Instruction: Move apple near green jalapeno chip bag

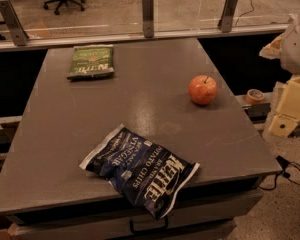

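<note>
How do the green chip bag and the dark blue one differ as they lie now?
Size: the flat rectangular green chip bag is smaller than the crumpled dark blue and white chip bag. Place: green lies wholly on the grey table, far left; blue overhangs its near edge. Both show Kettle lettering. The end effector shows at the right frame edge, touching neither.

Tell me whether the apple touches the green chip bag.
Apart. The camera view shows bare grey tabletop between the small round red-orange apple and the flat green jalapeno chip bag. The robot's cream hand hangs beyond the table's right edge.
</note>
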### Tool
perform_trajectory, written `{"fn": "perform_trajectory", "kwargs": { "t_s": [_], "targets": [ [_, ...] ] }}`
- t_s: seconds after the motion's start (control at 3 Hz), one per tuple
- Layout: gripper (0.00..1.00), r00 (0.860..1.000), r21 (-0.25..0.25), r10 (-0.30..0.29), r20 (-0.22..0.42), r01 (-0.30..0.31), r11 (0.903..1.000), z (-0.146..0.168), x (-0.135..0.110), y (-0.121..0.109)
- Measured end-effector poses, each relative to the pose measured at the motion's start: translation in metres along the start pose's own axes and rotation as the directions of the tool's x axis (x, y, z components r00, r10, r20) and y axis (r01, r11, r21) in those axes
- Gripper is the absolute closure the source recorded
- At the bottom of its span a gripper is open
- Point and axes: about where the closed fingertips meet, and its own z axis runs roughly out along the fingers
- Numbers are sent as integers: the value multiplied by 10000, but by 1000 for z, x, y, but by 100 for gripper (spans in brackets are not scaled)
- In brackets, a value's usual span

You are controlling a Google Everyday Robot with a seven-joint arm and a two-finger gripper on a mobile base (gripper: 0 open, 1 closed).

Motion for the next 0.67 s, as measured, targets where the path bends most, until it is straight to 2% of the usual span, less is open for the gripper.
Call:
{"fn": "perform_trajectory", "kwargs": {
  "t_s": [0.33, 0.67],
  "targets": [
    [0, 10000, 3, 0, 5, 0, 10000, 0, 0, 0],
    [0, 9979, 79, 68, 642, -73, 9999, 12, -2, -17]
  ]
}}
